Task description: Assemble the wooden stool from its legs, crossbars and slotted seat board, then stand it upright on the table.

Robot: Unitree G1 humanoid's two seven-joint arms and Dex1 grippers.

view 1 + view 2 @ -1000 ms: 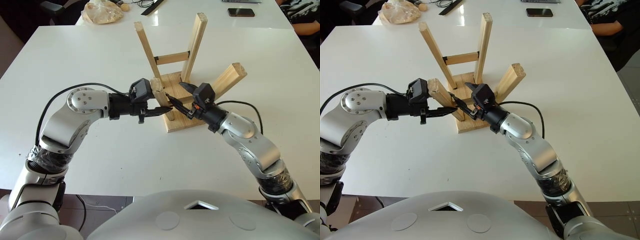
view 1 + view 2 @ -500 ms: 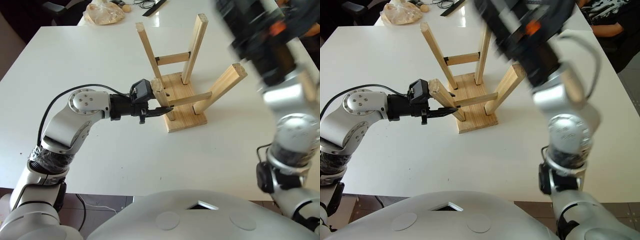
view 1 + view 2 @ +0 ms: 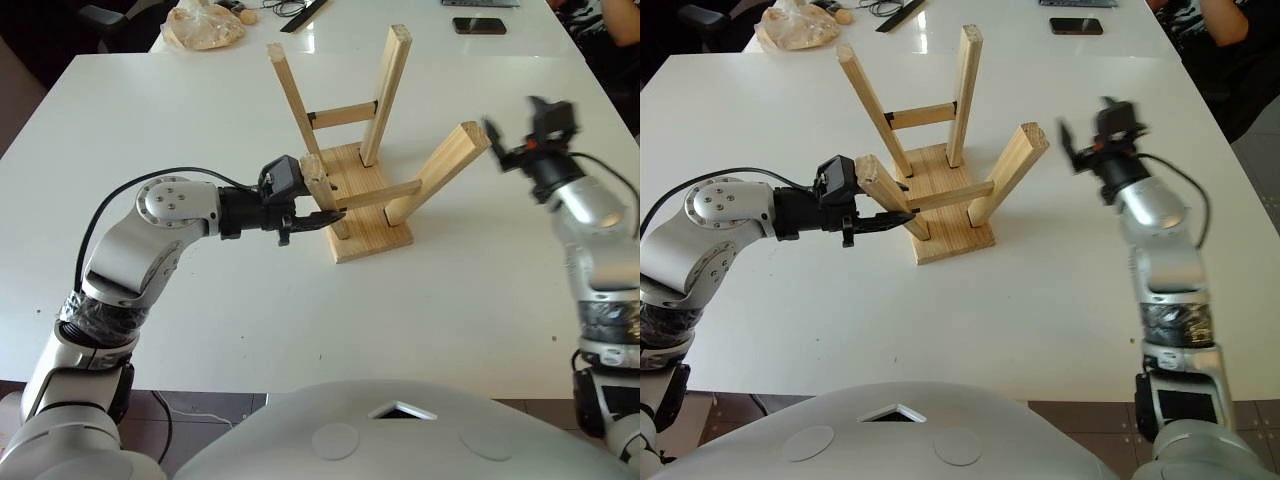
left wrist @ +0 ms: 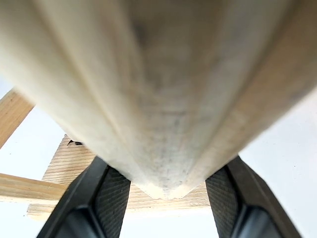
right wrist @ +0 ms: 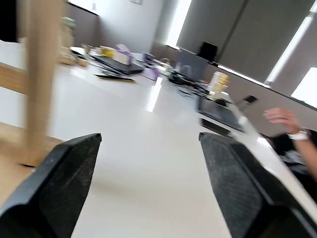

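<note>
Left gripper [image 3: 326, 217] tight on a stool leg [image 3: 321, 185], elbow bent; right gripper [image 3: 522, 132] aloft, fingers wide apart

Stool leg [image 4: 163, 89]: close, blurred, cut off by the picture's edges. Right gripper [image 3: 518, 128]: blurred, finger outlines unclear.

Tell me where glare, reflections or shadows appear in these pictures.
Right wrist view: window light makes a bright streak on the glossy white tabletop. Left eye view: the upturned pale wooden stool casts only a faint shadow. Left wrist view: the pale wooden leg looks shaded.
</note>
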